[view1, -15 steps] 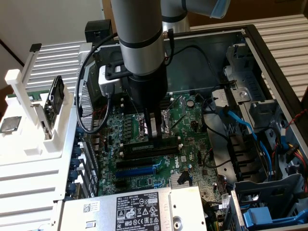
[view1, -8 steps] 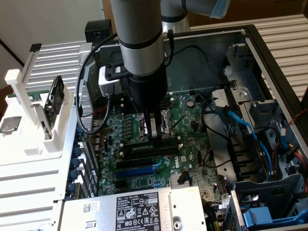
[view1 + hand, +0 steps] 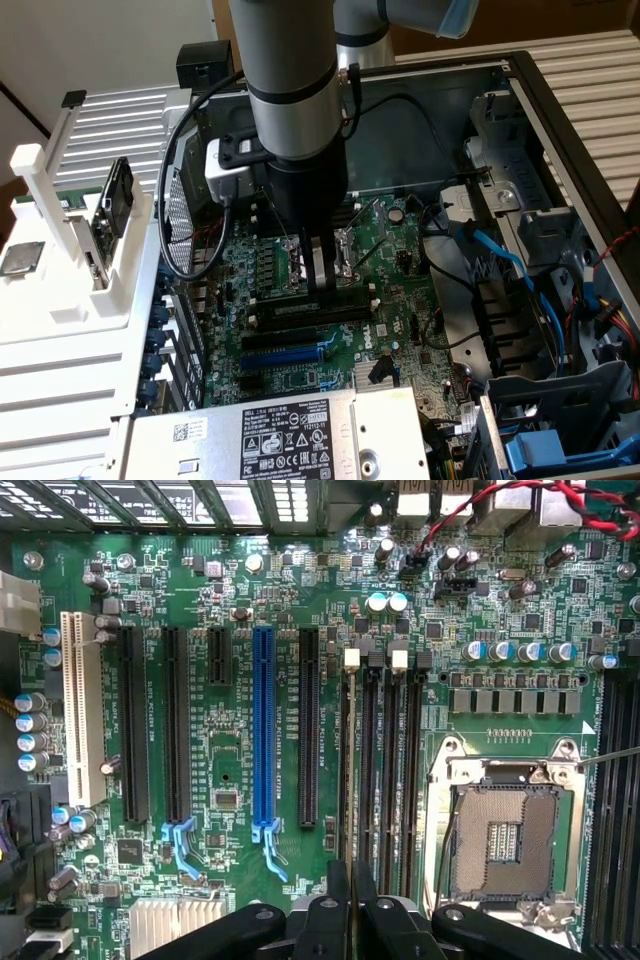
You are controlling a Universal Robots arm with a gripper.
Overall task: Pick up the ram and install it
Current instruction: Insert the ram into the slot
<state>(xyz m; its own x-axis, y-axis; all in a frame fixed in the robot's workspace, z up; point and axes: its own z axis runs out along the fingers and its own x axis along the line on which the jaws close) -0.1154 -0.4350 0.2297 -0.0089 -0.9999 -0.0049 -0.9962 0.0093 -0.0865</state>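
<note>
The ram (image 3: 300,309) is a long dark stick with a pale label. It stands on edge along a memory slot of the green motherboard (image 3: 390,300) inside the open computer case. My gripper (image 3: 322,280) reaches straight down onto the middle of its top edge. In the wrist view the ram (image 3: 347,780) shows edge-on as a thin line in the outermost of several parallel memory slots. There my gripper (image 3: 350,905) has its black fingers nearly together, pinching that edge. Whether the stick is fully seated is not clear.
The open, empty processor socket (image 3: 500,840) lies just beside the memory slots. A blue expansion slot (image 3: 263,730) and black ones lie on the other side. The power supply (image 3: 290,435), blue cables (image 3: 510,270) and drive cages (image 3: 560,240) crowd the case. A white rack (image 3: 60,250) outside holds a silver chip (image 3: 22,258).
</note>
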